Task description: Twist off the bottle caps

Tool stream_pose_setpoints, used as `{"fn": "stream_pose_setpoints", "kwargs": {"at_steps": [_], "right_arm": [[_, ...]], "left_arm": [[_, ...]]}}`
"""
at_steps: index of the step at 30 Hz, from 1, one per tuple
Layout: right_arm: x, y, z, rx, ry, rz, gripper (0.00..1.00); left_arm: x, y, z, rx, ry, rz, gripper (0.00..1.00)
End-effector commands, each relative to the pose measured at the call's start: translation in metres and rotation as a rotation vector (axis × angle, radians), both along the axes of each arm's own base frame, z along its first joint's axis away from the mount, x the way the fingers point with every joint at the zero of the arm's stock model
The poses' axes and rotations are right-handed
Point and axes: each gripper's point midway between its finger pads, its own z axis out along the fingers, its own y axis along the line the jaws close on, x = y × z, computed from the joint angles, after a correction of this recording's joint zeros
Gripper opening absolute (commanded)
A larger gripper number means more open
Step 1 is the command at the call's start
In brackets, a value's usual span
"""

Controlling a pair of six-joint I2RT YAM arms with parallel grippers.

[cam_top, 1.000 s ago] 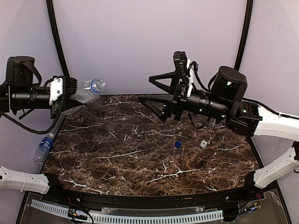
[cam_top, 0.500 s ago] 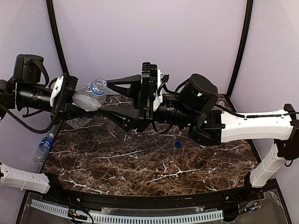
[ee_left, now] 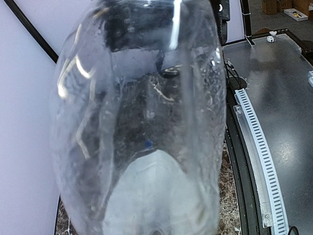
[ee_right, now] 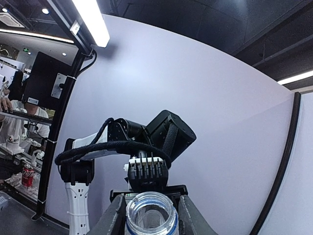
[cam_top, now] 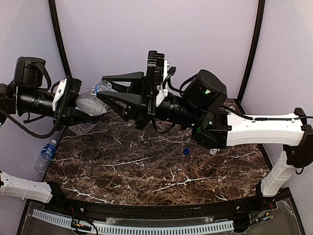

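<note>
A clear unlabelled bottle (cam_top: 94, 102) hangs in the air over the table's back left corner, with my left gripper (cam_top: 84, 104) shut on its body. It fills the left wrist view (ee_left: 142, 122) and hides that gripper's fingers there. My right gripper (cam_top: 100, 86) reaches in from the right and is closing on the bottle's neck. The right wrist view shows the two fingers (ee_right: 115, 220) at the sides of the threaded mouth (ee_right: 150, 208). The mouth has a blue ring and no cap on it.
A blue-labelled bottle (cam_top: 45, 155) with a white cap lies at the left edge of the dark marble table (cam_top: 146, 176). A loose blue cap (cam_top: 186, 151) and a white cap (cam_top: 212, 151) lie right of centre. Black frame posts (cam_top: 58, 39) rise behind.
My right arm swung left across the table to the bottle, and its jaws narrowed from wide open onto the neck. The left gripper shifted slightly right with the bottle.
</note>
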Motion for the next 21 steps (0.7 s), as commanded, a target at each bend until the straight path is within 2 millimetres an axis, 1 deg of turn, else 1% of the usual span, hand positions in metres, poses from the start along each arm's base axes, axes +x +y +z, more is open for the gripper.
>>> {"fn": "stream_pose_setpoints", "kwargs": {"at_steps": [1,7,9,13,16,17,18,19,20,21], "right_arm": [[0.006,0.011,0.0,-0.03,0.023,-0.033,0.32],[0.012,0.023,-0.005,-0.099,0.032,-0.061,0.33],[0.015,0.026,-0.007,-0.117,0.041,-0.071,0.32],[0.017,0.029,-0.007,-0.137,0.051,-0.082,0.4],[0.017,0.026,-0.004,-0.129,0.053,-0.081,0.39],[0.016,0.025,-0.003,-0.127,0.052,-0.081,0.36],[0.017,0.024,-0.002,-0.125,0.053,-0.082,0.27],[0.017,0.023,0.0,-0.117,0.054,-0.088,0.1],[0.019,0.022,0.0,-0.112,0.057,-0.097,0.0],[0.019,0.021,0.001,-0.105,0.058,-0.101,0.0]], "left_arm": [[-0.004,0.002,0.002,0.001,0.004,-0.012,0.18],[-0.004,0.003,0.003,0.0,-0.004,-0.008,0.18],[-0.004,0.003,0.004,-0.001,-0.006,-0.006,0.18],[-0.004,0.003,0.005,-0.003,-0.007,-0.005,0.18],[-0.004,0.004,0.005,-0.001,-0.012,-0.004,0.18],[-0.004,0.004,0.005,-0.002,-0.013,-0.005,0.18],[-0.004,0.004,0.006,-0.003,-0.014,-0.005,0.18],[-0.004,0.004,0.006,-0.005,-0.015,-0.007,0.18],[-0.005,0.004,0.008,-0.008,-0.017,-0.008,0.18],[-0.005,0.004,0.008,-0.008,-0.016,-0.009,0.18]]}}
